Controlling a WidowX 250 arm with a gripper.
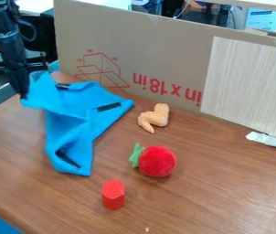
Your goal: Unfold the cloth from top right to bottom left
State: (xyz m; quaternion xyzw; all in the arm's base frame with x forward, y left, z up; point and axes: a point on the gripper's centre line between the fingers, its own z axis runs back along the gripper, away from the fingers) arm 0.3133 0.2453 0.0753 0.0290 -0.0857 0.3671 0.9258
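Note:
The gripper [23,95] hangs at the upper left, over the table's left edge, shut on the left corner of the blue cloth [73,114]. That held part is raised and bunched beside the fingers. From there the cloth spreads onto the table, with one point toward the right near the cardboard and another toward the front. Dark strips show on its surface at several places. How its layers lie under the raised part is hidden.
A tall cardboard sheet [146,59] stands along the back. Right of the cloth lie a tan toy wing [154,117] and a red plush with green leaves [157,161]. A red hexagonal block [113,194] stands nearer the front of the wooden table [220,192].

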